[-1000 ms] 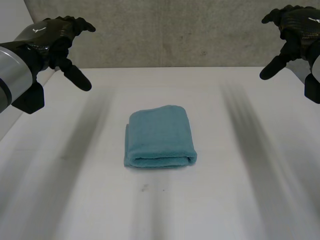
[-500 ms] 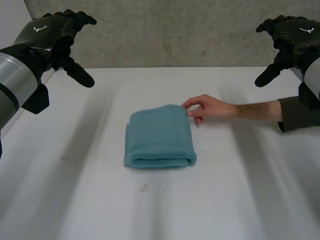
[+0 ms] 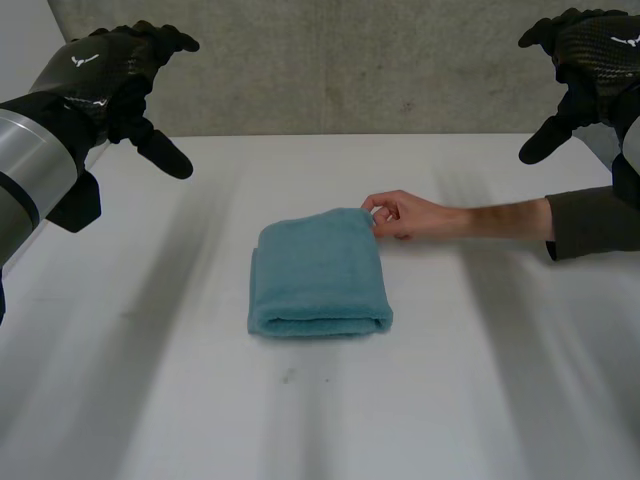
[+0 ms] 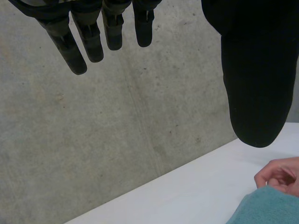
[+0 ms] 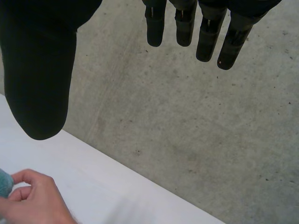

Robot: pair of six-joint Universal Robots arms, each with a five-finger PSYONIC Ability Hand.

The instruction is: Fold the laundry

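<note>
Teal towel [image 3: 318, 280] folded thick | person's hand [image 3: 408, 214] touching corner | left hand [image 3: 100, 72], right hand [image 3: 592, 52]: fingers straight, empty

A teal towel [image 3: 318, 279], folded into a thick, neat rectangle, lies flat at the middle of the white table [image 3: 150, 400].
</note>
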